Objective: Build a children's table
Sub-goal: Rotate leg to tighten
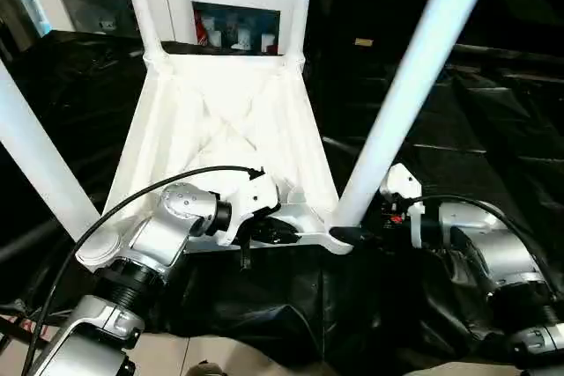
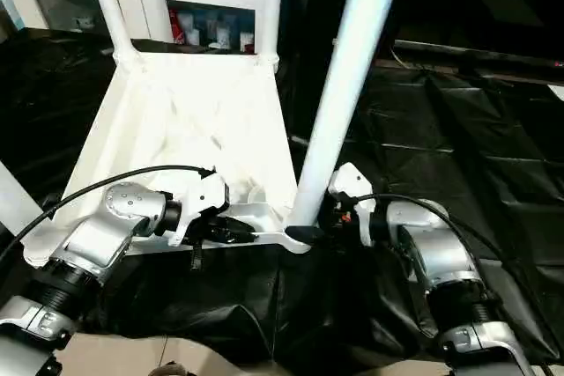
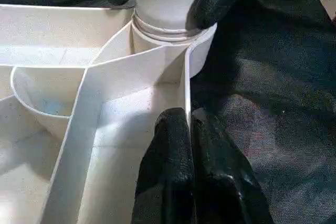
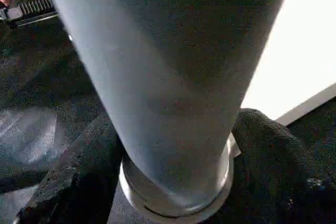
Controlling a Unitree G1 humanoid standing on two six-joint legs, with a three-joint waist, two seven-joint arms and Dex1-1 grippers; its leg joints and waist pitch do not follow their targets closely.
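The children's table lies upside down, its white ribbed top (image 1: 220,121) on a black sheet with four legs pointing up. My left gripper (image 3: 189,166) is shut on the thin rim wall of the top near its near right corner; it appears again as the left gripper (image 1: 280,233). My right gripper (image 1: 349,235) reaches in from the right, and its black fingers (image 4: 79,177) press on both sides of the base of the near right leg (image 1: 405,85), just above the socket collar (image 3: 163,27). The other legs (image 1: 40,160) stand untouched.
The black sheet (image 1: 467,147) covers the floor around the table and lies wrinkled. A white cabinet with glass doors (image 1: 238,24) stands behind the far legs. A strip of pale floor (image 1: 220,360) shows near my body. Black cables loop over both forearms.
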